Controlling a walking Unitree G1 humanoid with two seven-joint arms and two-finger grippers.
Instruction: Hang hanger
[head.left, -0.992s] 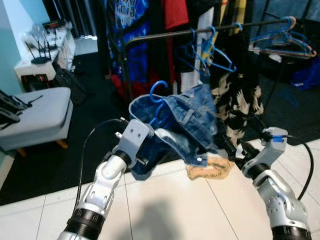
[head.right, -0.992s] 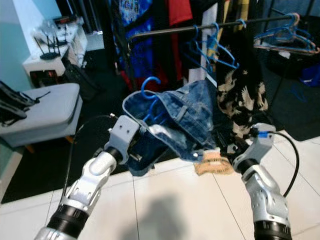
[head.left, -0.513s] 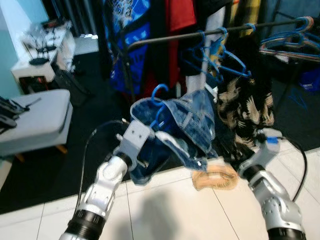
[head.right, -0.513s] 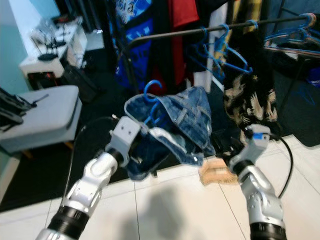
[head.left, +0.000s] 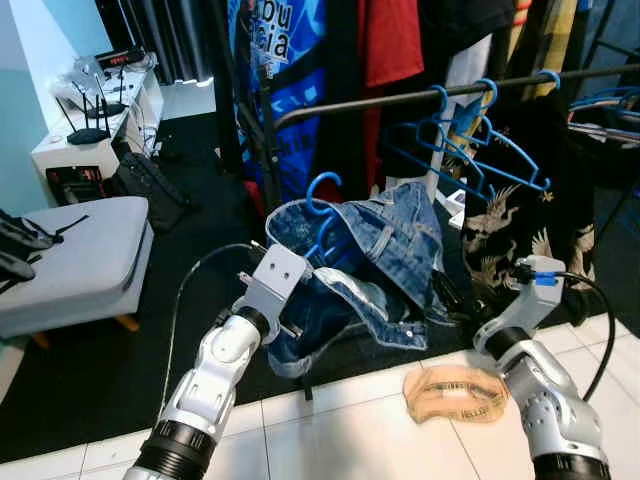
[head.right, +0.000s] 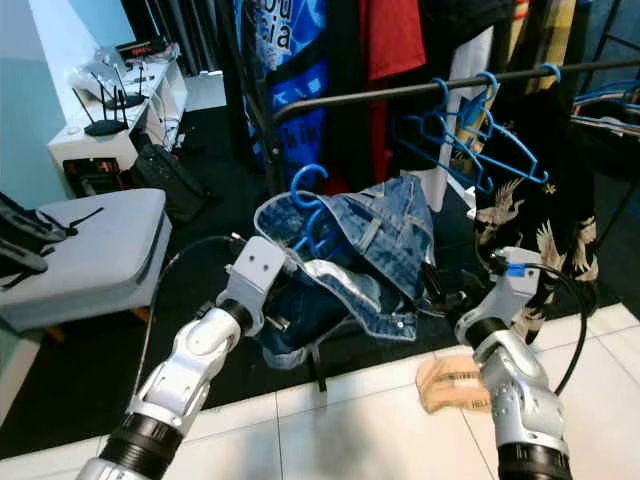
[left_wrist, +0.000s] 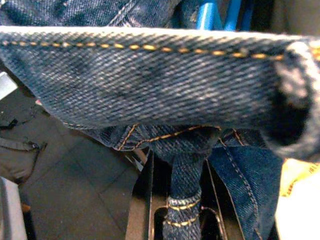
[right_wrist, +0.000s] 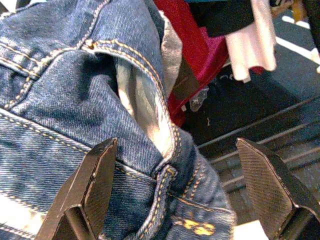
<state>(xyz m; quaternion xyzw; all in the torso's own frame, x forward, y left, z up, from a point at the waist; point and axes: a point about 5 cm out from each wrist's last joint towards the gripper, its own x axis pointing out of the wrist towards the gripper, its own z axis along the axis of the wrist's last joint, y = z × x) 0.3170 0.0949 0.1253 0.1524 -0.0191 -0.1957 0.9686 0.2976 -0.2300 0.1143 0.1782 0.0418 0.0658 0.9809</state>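
left eye view shows the left gripper (head.left: 300, 285) raised in front of the rail (head.left: 400, 97), carrying a blue hanger (head.left: 322, 215) with denim jeans (head.left: 385, 255) draped over it; the hook stands up above the bunched cloth, below the rail and toward its left end. in the left wrist view the denim covers the fingers, so i cannot tell whether they are together or clamped, though the hanger looks carried by that arm. the right gripper (right_wrist: 180, 190) sits at the lower right edge of the jeans with its fingers (right_wrist: 95, 185) spread wide, the hem lying between them and not pinched. to do this step well, the hook should rise above the rail first, then move forward and drop over a bare stretch of it, left of the empty hangers (head.left: 470, 135) that crowd the right part of the rail. the hook's opening should face the rail before it lowers; from here its angle looks roughly sideways, so a small wrist turn is likely needed. the jeans sit loosely and lopsided, so a quick lift could slide them off; the right gripper could steady the hem or keep it clear of the hanging clothes (head.left: 385, 40). a tan item (head.left: 460, 393) lies on the floor (head.left: 340, 440) near the right arm.
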